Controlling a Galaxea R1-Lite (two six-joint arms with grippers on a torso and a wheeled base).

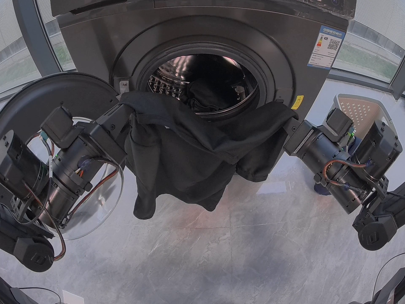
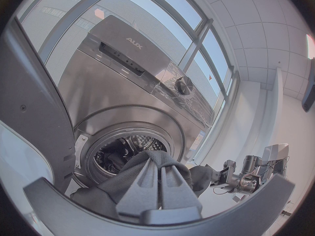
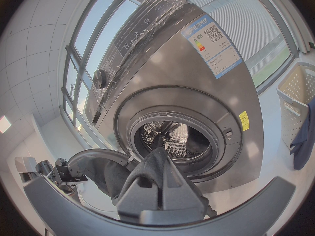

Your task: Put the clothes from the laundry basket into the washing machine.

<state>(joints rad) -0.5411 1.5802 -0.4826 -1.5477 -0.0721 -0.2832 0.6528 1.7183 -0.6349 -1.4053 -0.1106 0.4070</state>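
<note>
The left gripper (image 2: 160,167) and right gripper (image 3: 160,171) have jaws pinched on the black garment (image 1: 198,148), slung before the drum mouth (image 1: 202,85) at 6 o'clock — its sagging middle could catch the rim and spill out.

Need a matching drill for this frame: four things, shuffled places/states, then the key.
1 black garment
2 washer door
3 laundry basket
4 blue cloth

A swung open, robot's left
B held between left gripper and right gripper
C hanging over the basket's rim
D on the floor, robot's right

Pairs: 1-B, 2-A, 3-D, 4-C
</note>
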